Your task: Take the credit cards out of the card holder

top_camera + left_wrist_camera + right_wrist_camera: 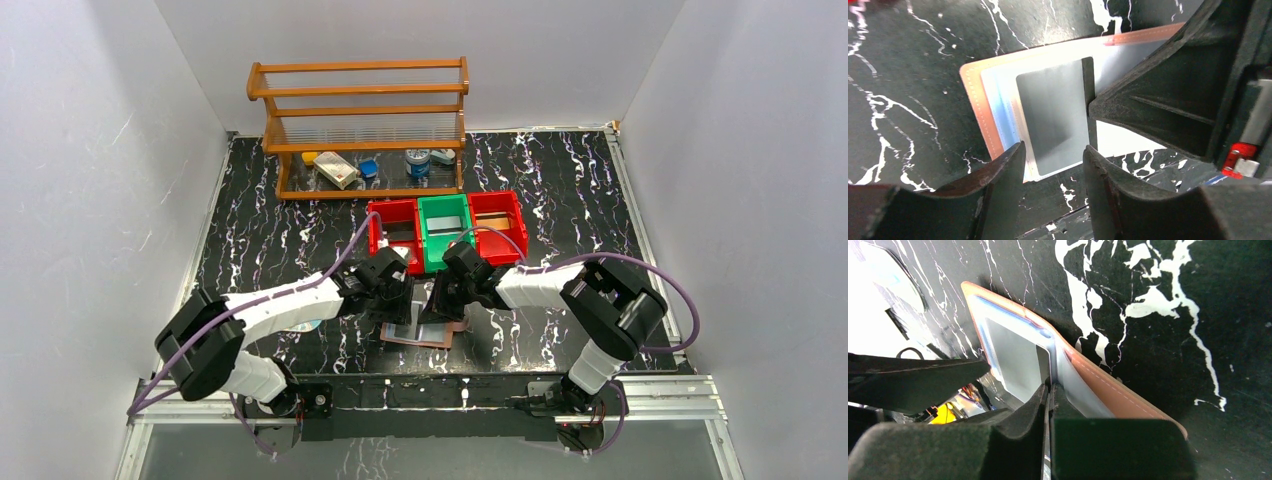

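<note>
Well, the right gripper (1049, 390) has its fingers pressed together, pinching the edge of a pale blue-grey card (1015, 357); the left gripper (1054, 148) faces it, fingers spread either side of that card's lower corner; the card lies on the open brown wallet (1113, 395), which rests flat under both grippers near the middle of the worktop's (560, 180) near edge; red and green bins (445, 199) sit just behind.

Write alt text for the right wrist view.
The right arm's fingers are pressed together at the edge of a pale grey card in the clear pocket of an open reddish-brown card holder. The holder lies on a black, white-veined table; a dark part of the left arm juts in at left.
</note>
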Controlling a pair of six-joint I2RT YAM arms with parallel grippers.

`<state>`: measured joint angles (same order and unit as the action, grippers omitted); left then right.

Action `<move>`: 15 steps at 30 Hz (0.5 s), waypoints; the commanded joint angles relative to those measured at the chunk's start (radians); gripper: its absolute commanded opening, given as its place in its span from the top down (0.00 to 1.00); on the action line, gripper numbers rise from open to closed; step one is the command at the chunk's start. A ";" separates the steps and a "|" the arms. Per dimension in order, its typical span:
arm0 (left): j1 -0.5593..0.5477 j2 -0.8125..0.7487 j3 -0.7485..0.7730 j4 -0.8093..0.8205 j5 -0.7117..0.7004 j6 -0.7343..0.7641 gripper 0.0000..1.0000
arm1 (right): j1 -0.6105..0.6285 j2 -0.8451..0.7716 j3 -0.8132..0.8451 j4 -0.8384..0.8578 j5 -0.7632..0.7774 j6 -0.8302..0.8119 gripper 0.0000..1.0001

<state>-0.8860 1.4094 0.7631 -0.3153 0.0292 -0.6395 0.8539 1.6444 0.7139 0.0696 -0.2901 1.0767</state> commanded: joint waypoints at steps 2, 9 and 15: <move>-0.004 -0.077 -0.006 -0.027 -0.091 -0.003 0.52 | 0.005 -0.009 0.016 -0.038 0.054 -0.026 0.91; -0.004 0.025 0.001 -0.013 0.013 0.012 0.59 | 0.005 -0.030 -0.005 -0.025 0.057 0.000 0.77; -0.004 -0.010 -0.055 -0.007 0.015 -0.037 0.65 | 0.007 -0.030 0.010 -0.036 0.090 0.008 0.71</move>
<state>-0.8860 1.4265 0.7563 -0.3092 0.0158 -0.6498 0.8551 1.6314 0.7124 0.0696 -0.2657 1.0874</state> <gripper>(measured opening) 0.367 0.283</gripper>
